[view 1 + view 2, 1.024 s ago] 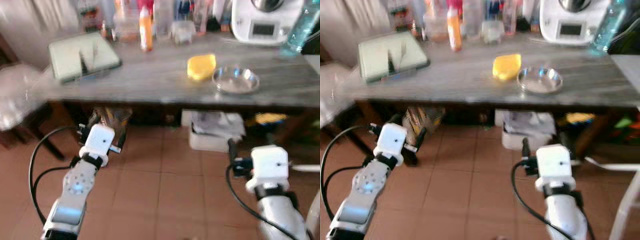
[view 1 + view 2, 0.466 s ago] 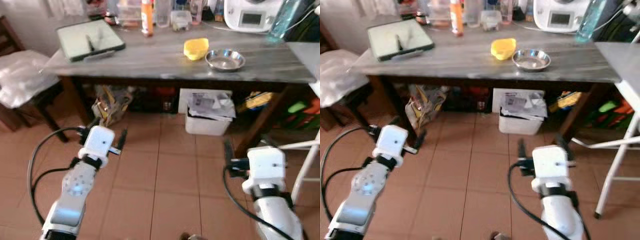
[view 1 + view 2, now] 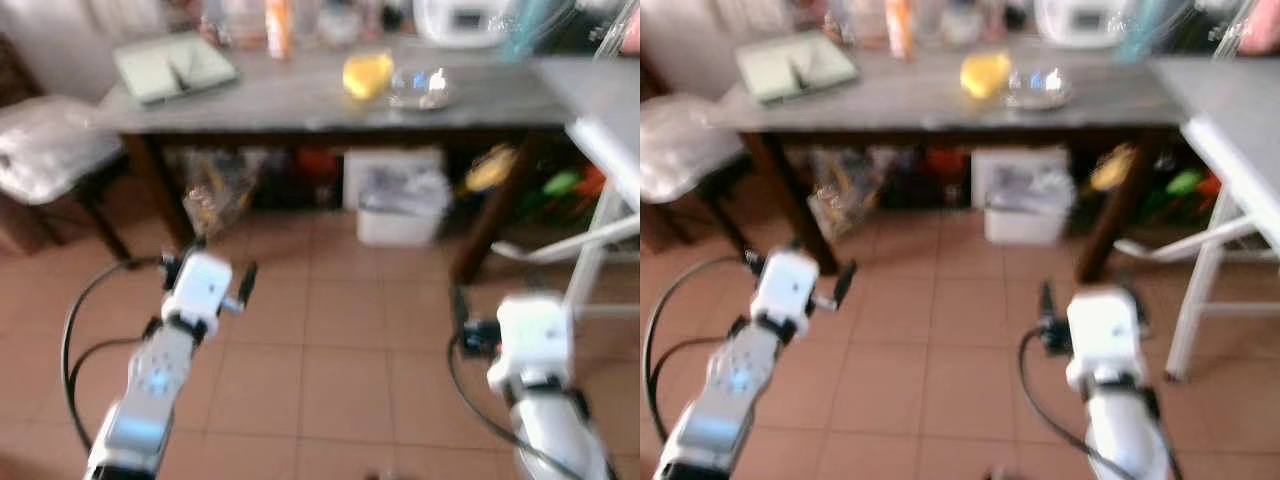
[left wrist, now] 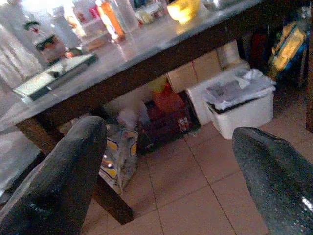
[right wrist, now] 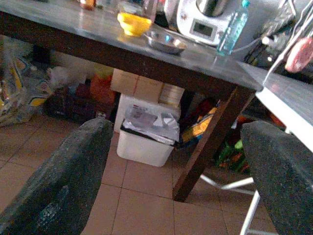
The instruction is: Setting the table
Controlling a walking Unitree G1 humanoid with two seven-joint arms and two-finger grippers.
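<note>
Left gripper [image 4: 166, 171] and right gripper [image 5: 176, 171]: fingers spread wide, empty, held at about table-top height above terracotta tile floor [image 3: 340, 360]. Ahead, grey-topped table [image 3: 300, 95] carries yellow bowl [image 5: 134, 23] just beside steel dish [image 5: 165, 42], plus orange bottle [image 4: 108, 19]. No legible writing. White bin [image 5: 146, 137] underneath.

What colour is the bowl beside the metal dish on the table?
Yellow bowl; it shows best in the right wrist view.
</note>
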